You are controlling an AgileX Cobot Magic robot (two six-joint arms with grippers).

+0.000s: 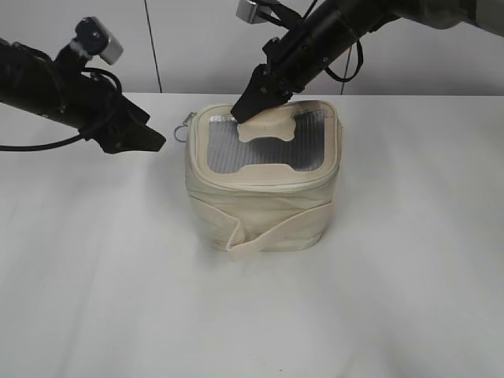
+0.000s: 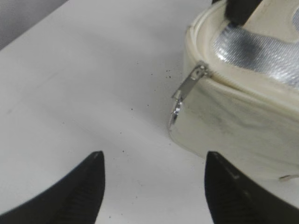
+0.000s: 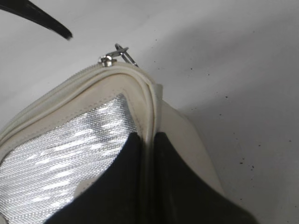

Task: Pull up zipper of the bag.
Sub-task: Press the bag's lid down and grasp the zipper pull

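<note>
The cream bag stands upright mid-table, with a grey mesh top panel and two separate cream tabs. The zipper runs round its top rim; its silver slider and ring pull hang at the back left corner, also in the right wrist view. My right gripper is shut on the bag's rim at the far edge. My left gripper is open and empty, hovering left of the bag, a short way from the pull.
The white table carries only the bag. A pale wall with a dark vertical seam stands behind. The bag's wide strap band wraps its lower body.
</note>
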